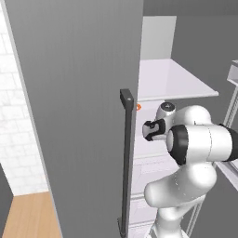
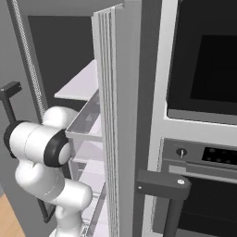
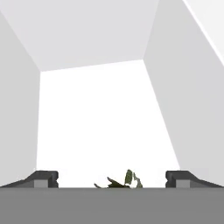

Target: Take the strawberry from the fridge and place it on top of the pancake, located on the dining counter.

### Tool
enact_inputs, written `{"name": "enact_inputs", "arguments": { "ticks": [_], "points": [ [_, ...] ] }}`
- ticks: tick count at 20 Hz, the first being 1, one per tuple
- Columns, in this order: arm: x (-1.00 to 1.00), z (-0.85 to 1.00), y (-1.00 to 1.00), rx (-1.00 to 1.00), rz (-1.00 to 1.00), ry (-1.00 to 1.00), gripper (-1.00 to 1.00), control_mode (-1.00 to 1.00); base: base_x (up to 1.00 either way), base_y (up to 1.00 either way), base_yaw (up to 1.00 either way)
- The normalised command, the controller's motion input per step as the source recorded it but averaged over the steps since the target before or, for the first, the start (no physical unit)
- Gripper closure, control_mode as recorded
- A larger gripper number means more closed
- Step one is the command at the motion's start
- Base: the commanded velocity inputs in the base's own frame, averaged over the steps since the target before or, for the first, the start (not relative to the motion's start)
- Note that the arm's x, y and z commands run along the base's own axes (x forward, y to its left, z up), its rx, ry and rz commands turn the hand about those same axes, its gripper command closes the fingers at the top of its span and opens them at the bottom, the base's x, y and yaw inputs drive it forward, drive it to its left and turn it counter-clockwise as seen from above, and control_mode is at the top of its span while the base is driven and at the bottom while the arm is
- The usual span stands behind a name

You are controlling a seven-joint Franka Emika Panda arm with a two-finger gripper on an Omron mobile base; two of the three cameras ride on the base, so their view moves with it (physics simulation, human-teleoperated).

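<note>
With leafy top up, strawberry (image 3: 120,183) between spread hand (image 3: 111,178) fingers.

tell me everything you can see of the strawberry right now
In the hand view only the top of the strawberry shows: a tuft of dark green leaves with a pale fleck, poking up at the bottom edge of the picture. None of the red body can be seen. It sits on the fridge's white shelf, centred between the two dark tips of the gripper, whose jaws stand wide open on either side without touching it. Plain white walls enclose it behind and at the sides.
</note>
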Motion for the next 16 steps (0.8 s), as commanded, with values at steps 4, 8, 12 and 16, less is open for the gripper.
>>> {"name": "enact_inputs", "arguments": {
  "ticks": [4, 8, 12, 16],
  "points": [
    [-0.17, -0.18, 0.0, 0.0, 0.0, 0.01, 1.0, -1.0, 0.0, 0.0, 0.0],
    [-0.49, -0.09, 0.0, 0.0, 0.0, 0.0, 1.0, -1.0, 0.0, 0.0, 0.0],
    [-0.79, -0.09, 0.0, 0.0, 0.0, 0.0, 1.0, -1.0, 0.0, 0.0, 0.0],
    [-0.61, 0.02, 0.02, 0.0, 0.0, -0.07, 1.0, -1.0, 0.0, 0.0, 0.0]
  ]
}}
